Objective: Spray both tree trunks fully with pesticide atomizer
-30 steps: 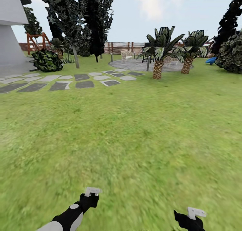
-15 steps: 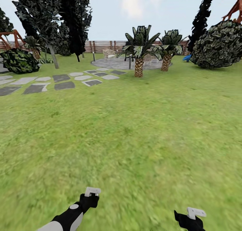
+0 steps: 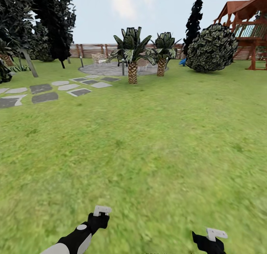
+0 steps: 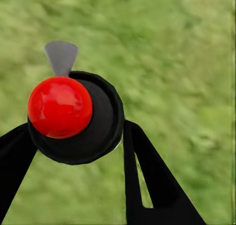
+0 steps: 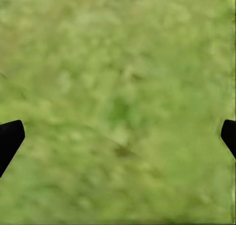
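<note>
Green lawn spreads toward stepping stones and two small palms. Between the left tool's fingers sits a black, red-capped object, seemingly the pesticide atomizer, gripped. Right tool hangs spread wide over bare grass, holding nothing.

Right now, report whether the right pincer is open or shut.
Open. In the right wrist view, the right pincer has fingertips far apart at opposite edges, only grass between.
</note>
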Tool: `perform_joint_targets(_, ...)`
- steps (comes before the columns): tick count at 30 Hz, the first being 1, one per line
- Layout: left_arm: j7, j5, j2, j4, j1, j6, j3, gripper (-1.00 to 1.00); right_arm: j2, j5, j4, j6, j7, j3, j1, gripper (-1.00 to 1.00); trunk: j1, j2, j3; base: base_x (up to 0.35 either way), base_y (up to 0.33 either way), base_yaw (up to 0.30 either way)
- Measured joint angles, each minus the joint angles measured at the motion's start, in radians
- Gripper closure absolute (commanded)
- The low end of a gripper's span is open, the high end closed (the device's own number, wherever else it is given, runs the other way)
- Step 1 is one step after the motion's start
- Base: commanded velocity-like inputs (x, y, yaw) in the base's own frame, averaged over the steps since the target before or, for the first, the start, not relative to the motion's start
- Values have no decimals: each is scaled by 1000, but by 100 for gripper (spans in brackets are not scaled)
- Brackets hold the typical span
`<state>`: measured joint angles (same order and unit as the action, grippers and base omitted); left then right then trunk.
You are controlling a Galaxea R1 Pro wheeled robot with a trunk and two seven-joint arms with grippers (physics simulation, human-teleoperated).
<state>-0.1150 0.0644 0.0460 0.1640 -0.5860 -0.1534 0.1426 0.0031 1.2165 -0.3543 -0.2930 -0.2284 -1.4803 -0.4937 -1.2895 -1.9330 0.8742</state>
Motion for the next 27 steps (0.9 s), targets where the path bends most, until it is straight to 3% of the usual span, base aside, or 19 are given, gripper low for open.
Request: perform_joint_targets(27,0,0,0,0,0,0,0,100,0,0,0,0,0,0,0,-100,0,0,0,0,-276,-300)
